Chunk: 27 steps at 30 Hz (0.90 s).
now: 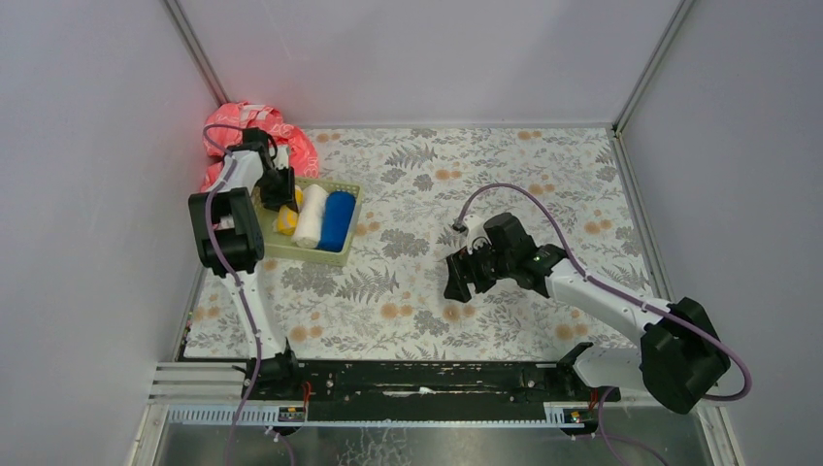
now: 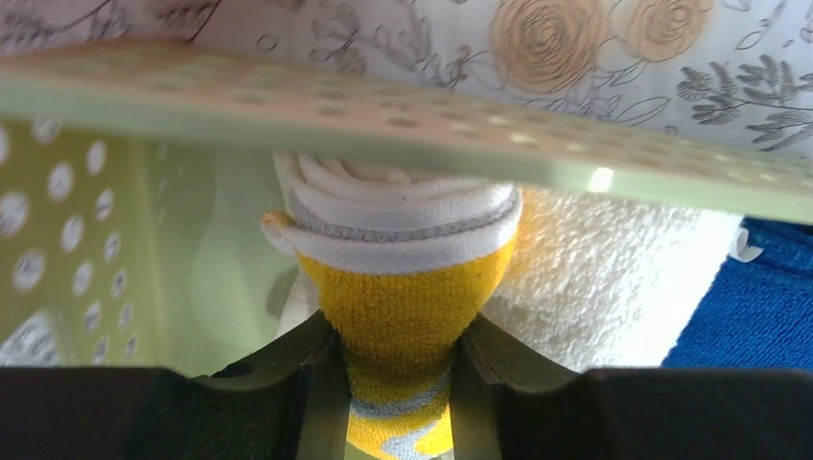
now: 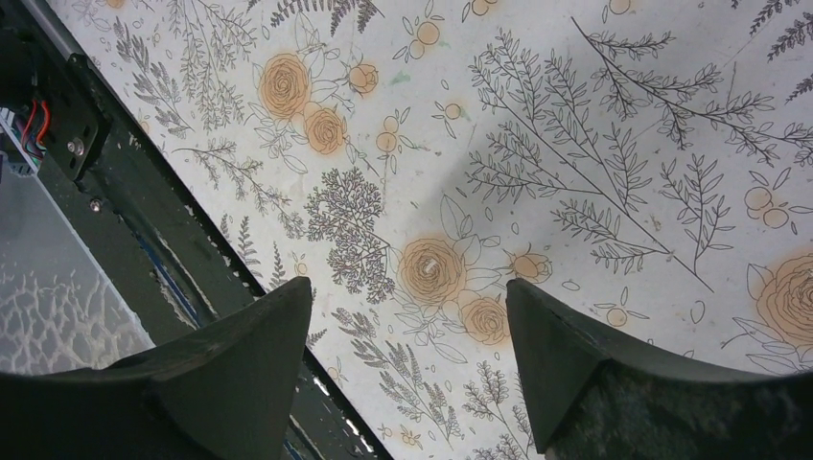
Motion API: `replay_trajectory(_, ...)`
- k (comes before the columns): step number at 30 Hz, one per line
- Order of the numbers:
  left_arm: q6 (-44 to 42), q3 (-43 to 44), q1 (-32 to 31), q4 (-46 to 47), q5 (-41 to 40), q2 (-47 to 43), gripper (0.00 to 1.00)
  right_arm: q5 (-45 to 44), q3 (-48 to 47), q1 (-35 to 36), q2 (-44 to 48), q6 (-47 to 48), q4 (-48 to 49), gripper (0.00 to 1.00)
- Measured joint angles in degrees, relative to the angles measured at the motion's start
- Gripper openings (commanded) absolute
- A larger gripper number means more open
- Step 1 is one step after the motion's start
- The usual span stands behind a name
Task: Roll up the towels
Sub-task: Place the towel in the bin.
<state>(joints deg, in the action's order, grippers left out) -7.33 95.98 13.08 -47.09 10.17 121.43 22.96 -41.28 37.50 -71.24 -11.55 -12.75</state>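
Observation:
A pale green basket (image 1: 335, 257) at the table's left holds three rolled towels side by side: yellow (image 1: 287, 219), cream-white (image 1: 312, 216) and royal blue (image 1: 337, 220). My left gripper (image 1: 281, 199) reaches down into the basket and is shut on the yellow towel. In the left wrist view the yellow towel (image 2: 403, 307) is pinched between the fingers of my left gripper (image 2: 398, 335), with the white towel (image 2: 614, 287) and blue towel (image 2: 757, 297) to its right. My right gripper (image 1: 458, 282) hangs open over the middle of the table; in its wrist view the right gripper (image 3: 407, 292) holds nothing.
A pink-red patterned cloth (image 1: 243, 131) lies bunched in the far left corner behind the basket. The basket's perforated rim (image 2: 288, 105) crosses the left wrist view. A floral cloth (image 1: 505, 175) covers the table. The black base rail (image 3: 144, 240) shows beside the right gripper.

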Motion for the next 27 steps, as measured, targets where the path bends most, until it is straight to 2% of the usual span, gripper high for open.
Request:
replay_trajectory(6, -2.3, 4.3, 0.3, -2.0, 4.5, 5.0, 0.25, 0.0, -1.0, 0.0, -1.3, 0.8, -0.3, 0.8)
replay_trajectory(12, -2.0, 7.6, 0.8, -4.8, 4.3, 7.3, 0.55, -1.0, -1.4, 0.0, -3.0, 1.4, -0.4, 0.8)
replay_trajectory(14, -1.7, 7.7, 0.8, -4.7, 4.4, 7.5, 0.62, -1.1, -1.7, 0.0, -3.2, 1.5, -0.5, 0.8)
replay_trajectory(20, -1.5, 7.7, 0.9, -4.5, 4.4, 7.0, 0.74, -2.3, -2.4, 0.0, -3.2, 1.9, -0.7, 0.8)
replay_trajectory(27, -1.3, 7.2, 0.9, -3.9, 4.2, 3.6, 0.81, -3.7, -2.6, 0.0, -2.8, 2.0, -0.9, 0.8)
